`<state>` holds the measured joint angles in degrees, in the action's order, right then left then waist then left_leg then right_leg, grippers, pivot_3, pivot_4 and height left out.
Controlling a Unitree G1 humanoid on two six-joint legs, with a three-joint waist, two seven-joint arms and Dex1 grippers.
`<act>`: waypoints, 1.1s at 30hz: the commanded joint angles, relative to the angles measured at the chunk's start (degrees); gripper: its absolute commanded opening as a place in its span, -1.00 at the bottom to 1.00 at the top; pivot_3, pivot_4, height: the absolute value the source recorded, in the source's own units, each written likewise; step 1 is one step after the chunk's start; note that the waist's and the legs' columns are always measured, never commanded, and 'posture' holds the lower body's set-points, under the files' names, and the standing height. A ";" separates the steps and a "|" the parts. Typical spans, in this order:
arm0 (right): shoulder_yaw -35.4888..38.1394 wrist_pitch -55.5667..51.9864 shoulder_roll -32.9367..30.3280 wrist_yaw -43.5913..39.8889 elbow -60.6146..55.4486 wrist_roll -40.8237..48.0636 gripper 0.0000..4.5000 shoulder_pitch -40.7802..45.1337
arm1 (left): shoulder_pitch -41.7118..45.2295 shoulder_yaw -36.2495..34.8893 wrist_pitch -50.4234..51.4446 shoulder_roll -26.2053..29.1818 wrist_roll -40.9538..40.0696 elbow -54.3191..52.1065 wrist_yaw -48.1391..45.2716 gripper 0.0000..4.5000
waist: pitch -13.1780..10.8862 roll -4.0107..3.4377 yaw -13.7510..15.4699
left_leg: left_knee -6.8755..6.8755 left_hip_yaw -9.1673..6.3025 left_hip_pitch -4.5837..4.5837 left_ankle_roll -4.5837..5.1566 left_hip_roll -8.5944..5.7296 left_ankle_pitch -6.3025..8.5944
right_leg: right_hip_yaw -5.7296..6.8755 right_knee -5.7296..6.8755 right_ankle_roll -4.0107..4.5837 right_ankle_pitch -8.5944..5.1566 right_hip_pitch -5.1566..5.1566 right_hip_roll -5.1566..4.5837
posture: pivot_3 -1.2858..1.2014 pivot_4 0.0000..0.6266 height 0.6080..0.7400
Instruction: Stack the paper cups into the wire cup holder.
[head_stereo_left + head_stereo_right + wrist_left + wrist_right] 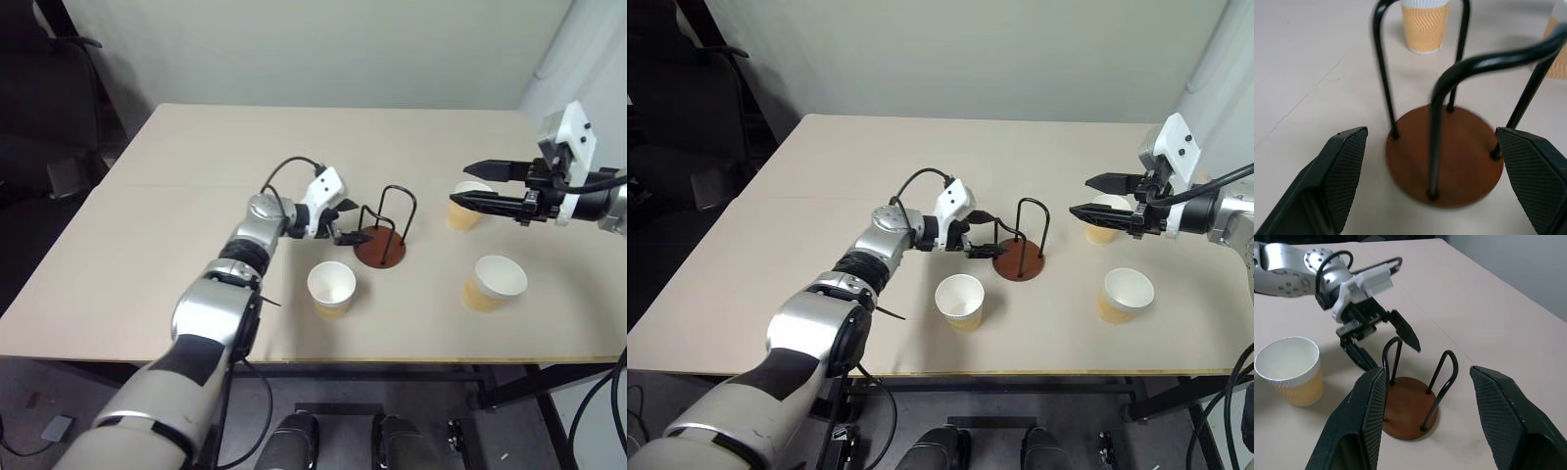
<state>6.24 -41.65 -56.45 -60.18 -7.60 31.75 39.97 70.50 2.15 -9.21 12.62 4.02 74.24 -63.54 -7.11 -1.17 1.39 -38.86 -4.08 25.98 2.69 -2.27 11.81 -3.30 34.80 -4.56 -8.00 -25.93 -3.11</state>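
The wire cup holder (380, 251), a reddish-brown disc with black wire loops, stands upright mid-table and holds no cup. My left gripper (349, 231) is open just left of it. In the left wrist view its fingers (1338, 171) flank the disc base (1459, 166) without touching it. Three paper cups stand upright on the table: one in front of the holder (331, 287), one at the front right (495, 282), one farther back on the right (466, 208). My right gripper (460, 184) hovers open and empty above the table, beside the back right cup.
The beige table (196, 196) has bare room on its left half and along the back. Its front edge runs just below the two nearer cups. A dark chair (59, 108) stands off the table's left side.
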 commanded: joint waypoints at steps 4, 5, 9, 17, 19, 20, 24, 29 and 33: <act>2.61 0.29 -1.54 0.26 -0.80 0.32 0.22 1.10 | 2.32 2.01 -2.10 7.26 2.19 -1.37 -6.22 0.99 | 0.00 0.00 -0.05 | 0.00 0.00 0.00 -0.01 0.00 0.01 | -0.01 0.00 0.10 -0.06 -0.01 0.00 | 0.03 -0.52 1.00; 2.15 0.55 -1.66 0.48 -0.35 -0.36 0.22 1.12 | 2.95 1.84 -2.14 8.48 2.30 -1.27 -6.07 0.99 | 0.00 0.00 -0.06 | 0.01 -0.01 0.00 -0.01 0.00 0.01 | 0.00 0.00 0.11 -0.06 -0.02 0.00 | 0.03 -0.52 1.00; 1.04 1.23 -1.39 0.79 1.11 -1.80 0.22 1.48 | 4.68 0.67 -1.68 10.52 1.63 -1.04 -5.71 0.99 | 0.00 0.00 0.24 | 0.00 -0.06 0.06 -0.02 -0.01 0.02 | 0.01 -0.02 0.13 -0.07 -0.04 -0.01 | 0.03 -0.52 1.00; -4.00 7.83 -1.28 -0.05 11.07 -10.47 0.22 2.71 | 8.57 -3.58 2.16 11.12 -3.57 -2.43 -11.06 0.99 | 0.00 0.00 0.26 | 0.02 -0.06 0.08 -0.01 0.00 0.17 | 0.01 -0.16 0.16 -0.08 -0.05 -0.03 | 0.03 -0.52 1.00; -5.17 9.94 -1.92 -1.36 13.69 -12.56 0.22 2.53 | 9.13 -4.01 3.19 11.36 -4.50 -2.96 -12.92 0.99 | 0.00 0.00 0.23 | 0.06 -0.06 0.09 -0.02 0.00 0.19 | 0.02 -0.16 0.13 -0.07 -0.09 -0.03 | 0.03 -0.52 1.00; -5.80 11.04 -2.25 -2.00 15.08 -13.65 0.22 2.38 | 9.43 -4.31 3.85 11.42 -5.08 -3.33 -14.00 0.99 | 0.00 0.00 0.23 | 0.09 -0.06 0.10 -0.02 0.01 0.19 | 0.02 -0.16 0.06 -0.03 -0.11 -0.03 | 0.03 -0.52 1.00; -8.47 16.75 -3.12 -3.61 20.91 -19.08 0.22 2.57 | 10.43 -4.55 6.55 11.90 -6.51 -5.18 -19.15 0.99 | 0.00 0.00 0.25 | 0.16 -0.06 0.11 0.02 0.03 0.23 | 0.05 -0.18 -0.15 0.09 -0.15 -0.03 | 0.03 -0.52 1.00; -10.42 22.35 -1.98 -3.96 26.46 -23.82 0.22 4.28 | 10.71 -3.89 8.44 12.87 -6.66 -7.09 -23.49 0.99 | 0.00 -0.01 0.07 | 0.17 -0.05 0.11 0.08 0.02 0.31 | 0.04 -0.22 -0.14 0.09 -0.14 -0.06 | 0.03 -0.52 1.00; -12.22 27.07 0.16 -2.31 31.93 -28.13 0.22 7.49 | 10.65 -3.67 8.82 13.25 -6.72 -7.63 -24.49 0.99 | -0.01 -0.01 -0.30 | 0.18 -0.03 0.08 0.09 0.04 0.32 | 0.04 -0.22 -0.14 0.09 -0.14 -0.06 | 0.03 -0.52 1.00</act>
<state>-6.06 -17.36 -56.18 -63.63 22.86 5.47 45.23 79.51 -1.38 -0.63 25.21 -2.00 68.86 -87.36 -7.11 -1.18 1.09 -38.69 -4.12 26.06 2.78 -2.22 12.13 -3.27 34.58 -4.69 -7.90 -26.06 -3.18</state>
